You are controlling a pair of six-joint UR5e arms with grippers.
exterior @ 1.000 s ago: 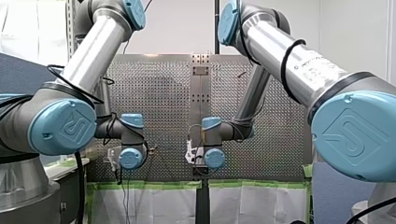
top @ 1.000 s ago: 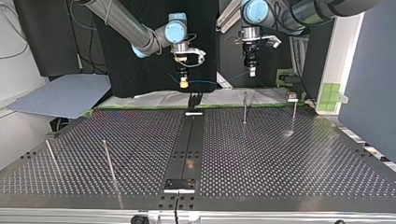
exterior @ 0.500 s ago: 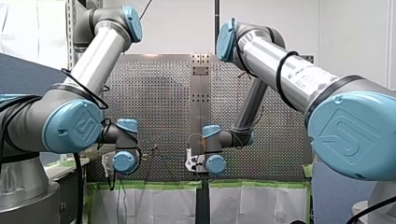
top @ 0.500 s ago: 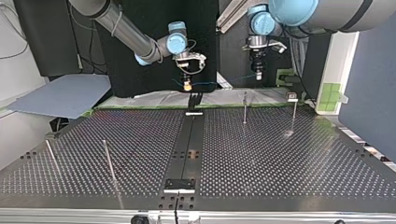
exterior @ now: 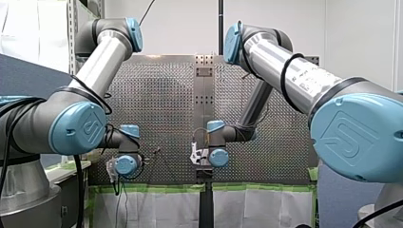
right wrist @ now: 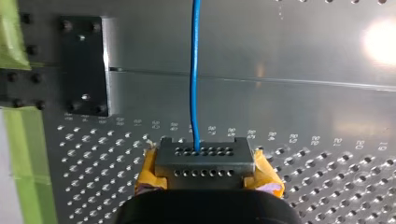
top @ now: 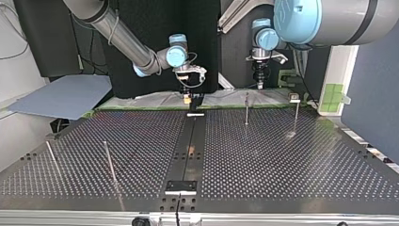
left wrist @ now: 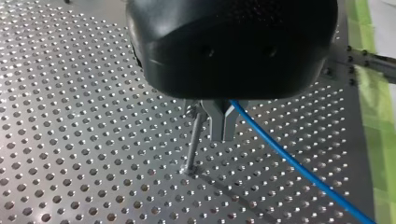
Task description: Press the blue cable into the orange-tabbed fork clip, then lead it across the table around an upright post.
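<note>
Blue cable (right wrist: 194,70) runs straight between the right end effector (right wrist: 205,161) and the left end effector (left wrist: 219,125) — both clenched on it — beside the fork clip (top: 197,100), seemingly not yet seated. Descend off-line and you miss the prongs; the left one could knock the upright post (left wrist: 193,147). No writing reads — only emblems on the joint caps (exterior: 78,129).

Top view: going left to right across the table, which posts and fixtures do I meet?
Outer thin post → second thin post → black centre rail → upright post → my left tool → pale-capped post.
</note>
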